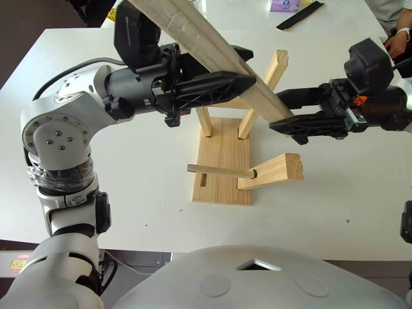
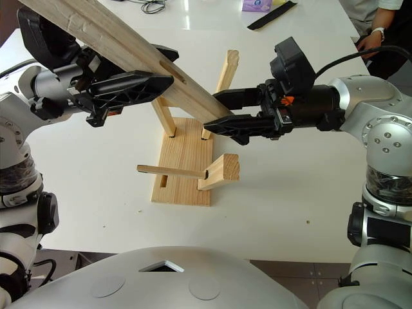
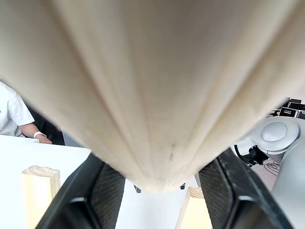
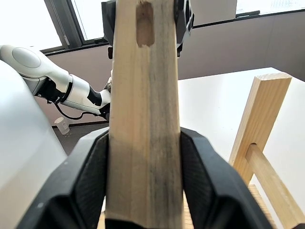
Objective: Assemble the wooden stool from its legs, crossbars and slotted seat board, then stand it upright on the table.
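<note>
A long wooden leg (image 1: pixel 212 45) with a slot (image 4: pixel 144 19) in its face slants over the table, high at the left and low at the right. My left gripper (image 1: pixel 241 67) is shut on its middle, and my right gripper (image 1: pixel 280 112) is shut on its lower end, with fingers (image 4: pixel 90 176) pressed against both sides. Below lies the slotted seat board (image 1: pixel 222 190), flat on the white table (image 1: pixel 129 161). A thin post (image 1: pixel 205 122) and a second leg (image 1: pixel 265 90) rise from the board's far end. A short leg (image 1: pixel 277 170) with a crossbar (image 1: pixel 215 170) stands up from the board's near right corner.
A purple box (image 1: pixel 284 5) and a black strip (image 1: pixel 299 16) lie at the table's far edge. A person's hand (image 1: pixel 394 44) rests at the far right corner. Bare table surface spreads left and right of the board.
</note>
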Robot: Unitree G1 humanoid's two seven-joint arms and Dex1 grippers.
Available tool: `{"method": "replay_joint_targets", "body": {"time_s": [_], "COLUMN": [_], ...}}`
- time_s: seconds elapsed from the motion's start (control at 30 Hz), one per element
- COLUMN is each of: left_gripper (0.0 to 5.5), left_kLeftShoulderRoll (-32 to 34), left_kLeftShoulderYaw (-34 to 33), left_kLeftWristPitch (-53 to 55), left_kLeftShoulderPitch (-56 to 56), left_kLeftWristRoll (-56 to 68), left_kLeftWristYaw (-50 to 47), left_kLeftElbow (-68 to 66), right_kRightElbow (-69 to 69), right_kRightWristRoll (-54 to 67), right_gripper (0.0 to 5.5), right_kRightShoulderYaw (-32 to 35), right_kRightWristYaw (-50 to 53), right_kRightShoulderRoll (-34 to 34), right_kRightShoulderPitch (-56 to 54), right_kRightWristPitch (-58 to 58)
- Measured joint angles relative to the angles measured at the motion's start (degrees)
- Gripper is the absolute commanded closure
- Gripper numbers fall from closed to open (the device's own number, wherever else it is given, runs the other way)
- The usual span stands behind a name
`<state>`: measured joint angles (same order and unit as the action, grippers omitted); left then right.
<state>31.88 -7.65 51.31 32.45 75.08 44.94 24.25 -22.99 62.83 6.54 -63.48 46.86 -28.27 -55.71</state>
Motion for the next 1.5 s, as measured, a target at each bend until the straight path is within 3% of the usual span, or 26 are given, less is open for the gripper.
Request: {"method": "replay_joint_targets", "body": {"time_s": [0.5, 0.53, 0.63, 1.03, 1.27, 1.5], "left_gripper": [3.4, 3.41, 3.44, 3.44, 3.44, 3.44], "left_kLeftShoulderRoll": [1.34, 1.45, 1.72, 2.76, 11.32, 22.33], "left_kLeftShoulderYaw": [0.25, 0.26, 0.19, -0.26, -5.08, -8.77], "left_kLeftWristPitch": [0.52, 0.53, 0.52, 0.35, -0.07, -0.71], "left_kLeftShoulderPitch": [0.06, 0.05, 0.02, 1.02, 7.16, 6.41], "left_kLeftWristRoll": [-0.15, -0.4, -0.57, -1.82, -5.47, -10.22], "left_kLeftWristYaw": [0.55, 0.59, 0.54, 1.45, 7.02, 15.34], "left_kLeftElbow": [-0.23, -0.32, -1.1, -2.6, -8.95, -9.5], "right_kRightElbow": [-0.89, -0.96, -1.1, 0.83, 2.06, 1.32], "right_kRightWristRoll": [-1.56, -2.19, -3.7, -8.64, -9.87, -9.84], "right_gripper": [3.45, 3.08, 2.64, 1.1, 0.92, 0.92], "right_kRightShoulderYaw": [-1.26, -1.56, -2.09, -2.51, 3.15, 12.53], "right_kRightWristYaw": [0.16, 0.7, 1.04, 0.75, 1.02, 1.01], "right_kRightShoulderRoll": [0.41, 0.39, 0.45, 1.1, 4.05, 5.84], "right_kRightShoulderPitch": [0.64, 0.64, 0.64, 2.14, 8.28, 18.97], "right_kRightWristPitch": [2.13, 2.67, 3.5, 5.57, 6.24, 6.78]}}
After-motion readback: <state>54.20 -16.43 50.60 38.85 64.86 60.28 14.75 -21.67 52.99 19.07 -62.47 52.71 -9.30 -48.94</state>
